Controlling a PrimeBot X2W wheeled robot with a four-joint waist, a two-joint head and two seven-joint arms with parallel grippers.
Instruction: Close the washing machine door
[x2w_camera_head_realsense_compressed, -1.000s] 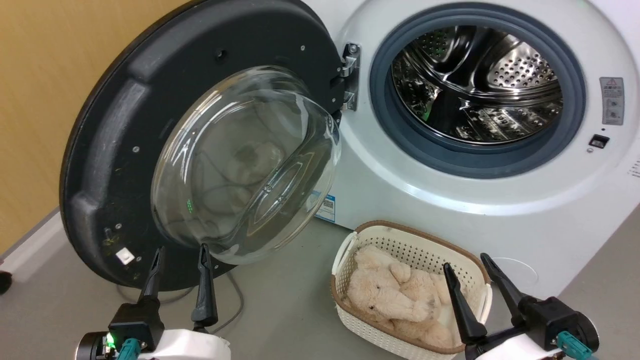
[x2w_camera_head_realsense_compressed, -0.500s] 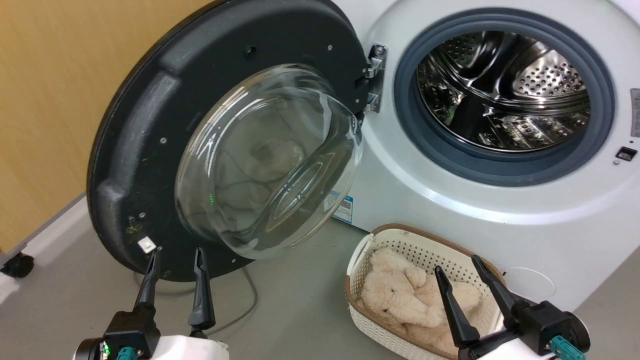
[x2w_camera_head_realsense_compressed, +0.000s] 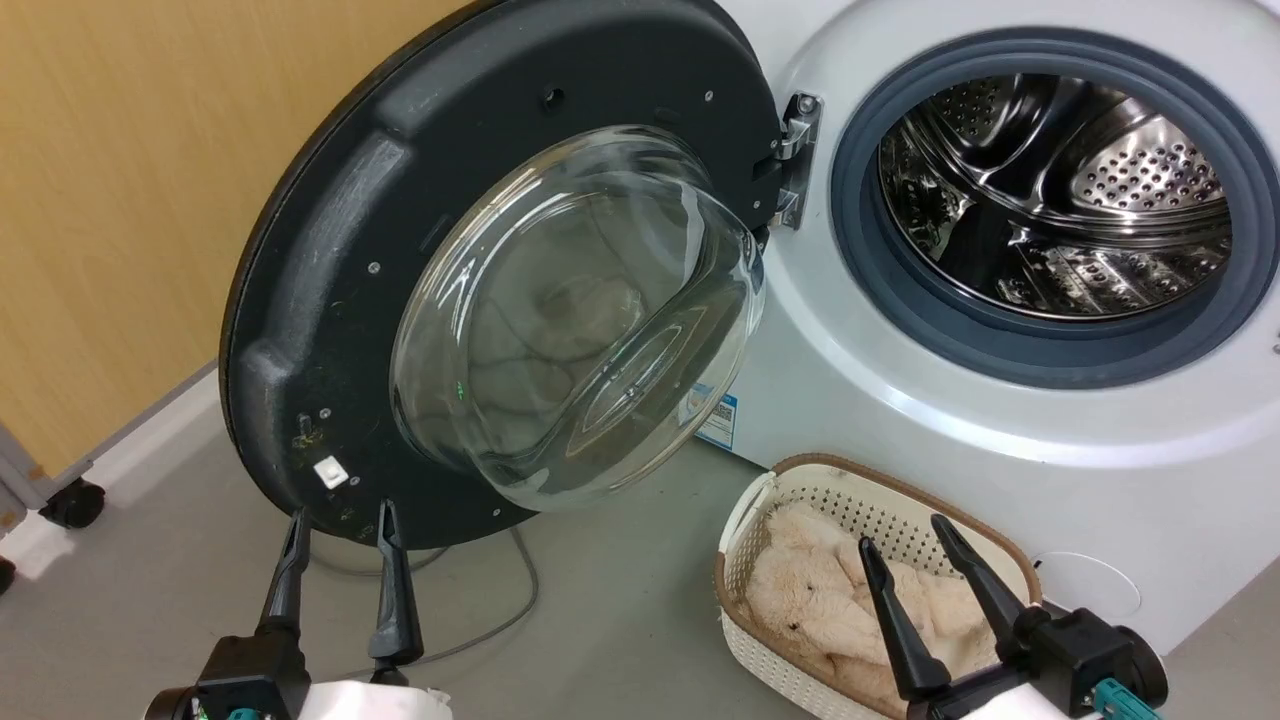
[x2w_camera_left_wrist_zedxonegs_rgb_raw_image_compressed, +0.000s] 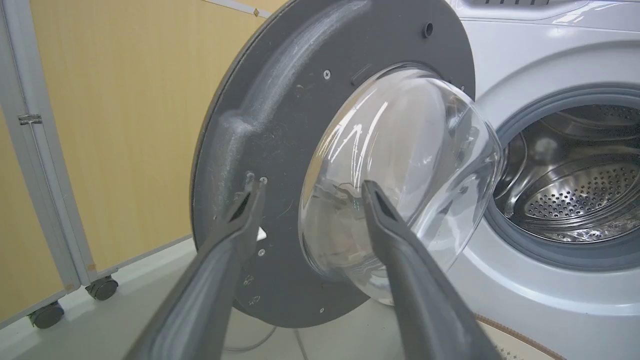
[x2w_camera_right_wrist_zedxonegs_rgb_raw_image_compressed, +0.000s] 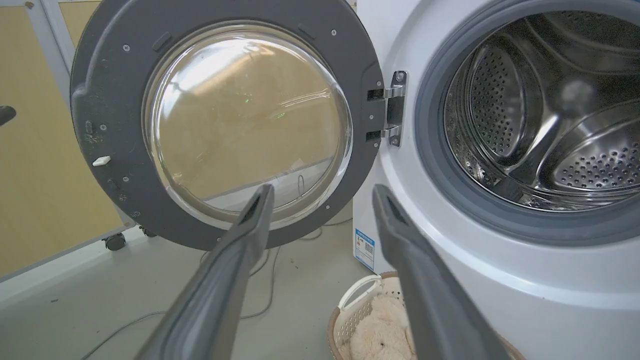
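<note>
The washing machine door (x2w_camera_head_realsense_compressed: 330, 250) stands swung wide open to the left, its clear glass bowl (x2w_camera_head_realsense_compressed: 570, 320) bulging toward me. It hangs on a steel hinge (x2w_camera_head_realsense_compressed: 795, 160) from the white washing machine (x2w_camera_head_realsense_compressed: 900, 420), whose steel drum (x2w_camera_head_realsense_compressed: 1060, 190) is exposed. My left gripper (x2w_camera_head_realsense_compressed: 341, 515) is open, its tips just before the door's lower rim. In the left wrist view this gripper (x2w_camera_left_wrist_zedxonegs_rgb_raw_image_compressed: 312, 185) frames the door (x2w_camera_left_wrist_zedxonegs_rgb_raw_image_compressed: 280, 100) without touching it. My right gripper (x2w_camera_head_realsense_compressed: 902, 533) is open above the basket. In the right wrist view it (x2w_camera_right_wrist_zedxonegs_rgb_raw_image_compressed: 324, 189) points at the door (x2w_camera_right_wrist_zedxonegs_rgb_raw_image_compressed: 115, 75) and the machine's front (x2w_camera_right_wrist_zedxonegs_rgb_raw_image_compressed: 450, 270).
A cream perforated basket (x2w_camera_head_realsense_compressed: 770, 500) holding a beige plush toy (x2w_camera_head_realsense_compressed: 800, 590) sits on the floor before the machine. A grey cable (x2w_camera_head_realsense_compressed: 500, 620) trails under the door. A wood-coloured partition on castors (x2w_camera_head_realsense_compressed: 75, 500) stands close behind the door at the left.
The head view has swung left, so door, machine and basket sit further right in the picture. The door's angle looks unchanged. Both grippers stay open.
</note>
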